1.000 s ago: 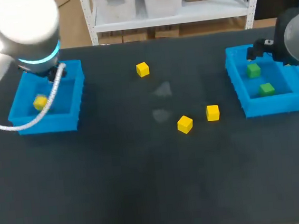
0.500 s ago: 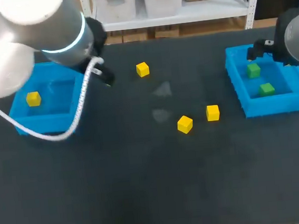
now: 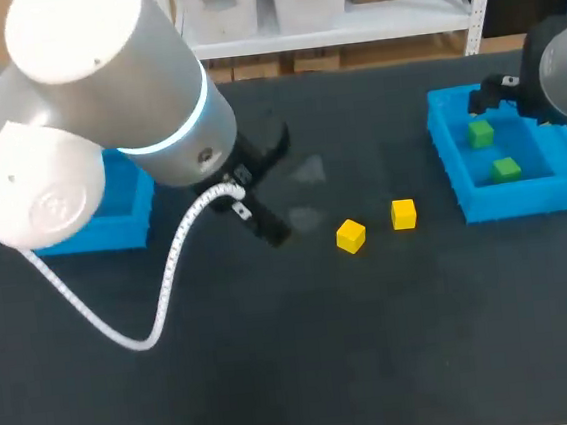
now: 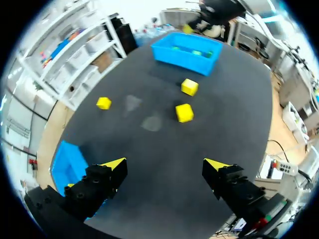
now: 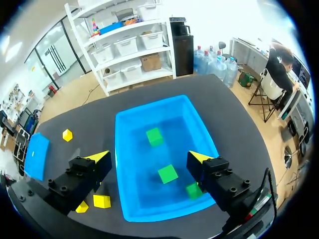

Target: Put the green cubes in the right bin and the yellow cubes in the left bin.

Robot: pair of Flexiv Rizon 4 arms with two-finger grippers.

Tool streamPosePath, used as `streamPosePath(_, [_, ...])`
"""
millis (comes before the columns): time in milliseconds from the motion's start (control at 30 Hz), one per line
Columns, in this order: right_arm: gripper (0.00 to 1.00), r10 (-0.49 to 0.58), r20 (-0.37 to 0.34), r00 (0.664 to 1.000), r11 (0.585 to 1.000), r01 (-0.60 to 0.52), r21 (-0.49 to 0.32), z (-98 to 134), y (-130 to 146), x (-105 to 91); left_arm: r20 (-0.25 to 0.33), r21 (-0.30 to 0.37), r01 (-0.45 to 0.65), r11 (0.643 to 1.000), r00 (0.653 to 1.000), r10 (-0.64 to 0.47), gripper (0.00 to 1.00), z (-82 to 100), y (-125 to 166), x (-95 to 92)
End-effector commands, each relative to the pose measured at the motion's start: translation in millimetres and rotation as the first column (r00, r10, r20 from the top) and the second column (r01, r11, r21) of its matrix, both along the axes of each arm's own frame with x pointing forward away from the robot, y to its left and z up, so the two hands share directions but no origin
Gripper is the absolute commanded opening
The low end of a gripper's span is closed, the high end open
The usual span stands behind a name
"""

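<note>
Head view: left gripper (image 3: 275,185) hangs over the bare table (image 3: 309,371), past the left bin (image 3: 127,202) and near a yellow cube (image 3: 351,235), with a second yellow cube (image 3: 403,214) just beyond. The right arm (image 3: 563,65) sits at the right bin (image 3: 466,180), which holds green cubes (image 3: 505,168). Left wrist view: fingers are spread with nothing between them. Both cubes lie ahead and a third yellow cube (image 4: 103,103) sits off to the side, so this looks like lining up the next pick. Right wrist view: right gripper (image 5: 149,157) is spread and empty above the right bin, with three green cubes inside. The green side looks done, so it is probably parked.
</note>
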State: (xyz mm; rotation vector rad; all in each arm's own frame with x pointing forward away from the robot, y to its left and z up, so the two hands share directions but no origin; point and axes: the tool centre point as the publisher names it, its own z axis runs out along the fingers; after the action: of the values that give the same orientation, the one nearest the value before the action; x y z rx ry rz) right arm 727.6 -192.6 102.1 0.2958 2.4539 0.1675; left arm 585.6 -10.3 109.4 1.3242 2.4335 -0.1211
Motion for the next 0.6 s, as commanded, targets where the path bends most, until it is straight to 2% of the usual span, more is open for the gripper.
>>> streamPosePath(33, [1.00, -0.002, 0.010, 1.000, 1.000, 0.002, 0.001, -1.0, -0.6, -2.2, -0.001, 0.010, -0.005, 1.000, 1.000, 0.005, 1.00, -5.1, -27.0, -14.2])
streamPosePath(200, [1.00, -0.002, 0.010, 1.000, 1.000, 0.002, 0.001, -1.0, -0.6, -2.2, 0.002, 0.008, -0.029, 1.000, 1.000, 0.029, 1.00, -8.4, -62.1, -23.6])
streamPosePath(400, [1.00, -0.002, 0.010, 1.000, 1.000, 0.002, 0.001, -1.0, -0.6, -2.2, 0.014, 0.006, -0.160, 0.987, 0.987, 0.160, 1.00, -10.1, -96.5, -9.9])
streamPosePath(600, [1.00, -0.002, 0.010, 1.000, 1.000, 0.002, 0.001, -1.0, -0.6, -2.2, 0.030, 0.009, -0.248, 0.969, 0.968, 0.247, 1.00, -15.3, -113.4, -3.8])
